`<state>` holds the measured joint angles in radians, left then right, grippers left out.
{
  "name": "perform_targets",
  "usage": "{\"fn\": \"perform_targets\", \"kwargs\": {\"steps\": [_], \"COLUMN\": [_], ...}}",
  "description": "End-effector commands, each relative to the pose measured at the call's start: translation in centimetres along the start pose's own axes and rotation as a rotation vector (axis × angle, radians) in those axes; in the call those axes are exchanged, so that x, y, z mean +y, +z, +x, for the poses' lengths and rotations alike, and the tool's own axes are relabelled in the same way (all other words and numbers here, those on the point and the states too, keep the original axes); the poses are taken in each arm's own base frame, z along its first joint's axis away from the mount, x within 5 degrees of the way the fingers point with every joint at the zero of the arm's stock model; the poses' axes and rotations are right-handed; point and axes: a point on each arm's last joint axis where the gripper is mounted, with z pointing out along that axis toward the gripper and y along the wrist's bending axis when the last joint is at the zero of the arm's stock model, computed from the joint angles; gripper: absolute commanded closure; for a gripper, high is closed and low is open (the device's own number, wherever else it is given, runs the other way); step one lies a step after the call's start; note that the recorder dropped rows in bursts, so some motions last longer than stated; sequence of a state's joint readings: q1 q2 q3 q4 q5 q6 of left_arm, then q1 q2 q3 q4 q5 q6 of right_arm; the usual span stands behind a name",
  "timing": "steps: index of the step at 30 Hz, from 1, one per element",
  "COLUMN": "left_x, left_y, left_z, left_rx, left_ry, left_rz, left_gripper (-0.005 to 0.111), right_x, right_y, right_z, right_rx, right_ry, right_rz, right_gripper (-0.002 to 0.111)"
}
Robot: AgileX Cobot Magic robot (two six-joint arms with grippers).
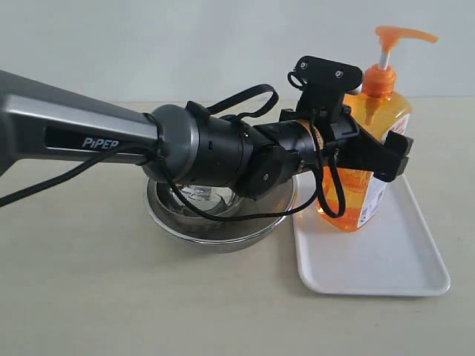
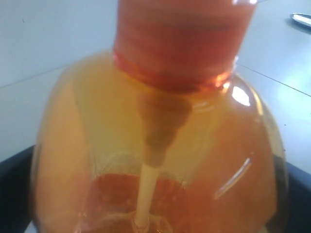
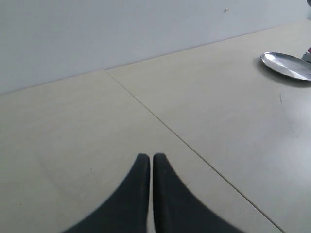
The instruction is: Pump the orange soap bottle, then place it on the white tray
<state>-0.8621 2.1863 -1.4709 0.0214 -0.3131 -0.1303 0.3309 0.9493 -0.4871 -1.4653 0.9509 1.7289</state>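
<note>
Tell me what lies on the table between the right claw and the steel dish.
Nothing stands there. In the right wrist view, only bare table separates the shut right claw from the steel dish, crossed by a thin seam.

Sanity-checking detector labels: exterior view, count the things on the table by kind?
Orange soap bottle: 1
White tray: 1
Steel bowl: 1 seen; the arm covers much of it
Total: 3
</note>
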Motion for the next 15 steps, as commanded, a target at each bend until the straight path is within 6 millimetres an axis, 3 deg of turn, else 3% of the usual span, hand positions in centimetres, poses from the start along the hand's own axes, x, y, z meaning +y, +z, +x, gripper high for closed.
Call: {"fn": "perform_targets", "kwargs": {"steps": [1,15], "left_x": [-0.54,-0.32], "left_y": [-0.29,-0.29], "left_z": [-1.00,-0.33], "left_rx": [-0.032,0.042], "left_ry": [-0.001,-0.083], "left_rz": [0.013,-0.013], "left_gripper": [0.007,0.007], "right_x": [-0.23,-0.23], "right_y": [-0.12,-0.12], "right_z": [-0.22,-0.22], "right_rx": [-0.009,-0.009], "right_ry": [0.009,0.009], "right_rz": [0.007,0.007], "right_gripper": [0.108,0.108]}}
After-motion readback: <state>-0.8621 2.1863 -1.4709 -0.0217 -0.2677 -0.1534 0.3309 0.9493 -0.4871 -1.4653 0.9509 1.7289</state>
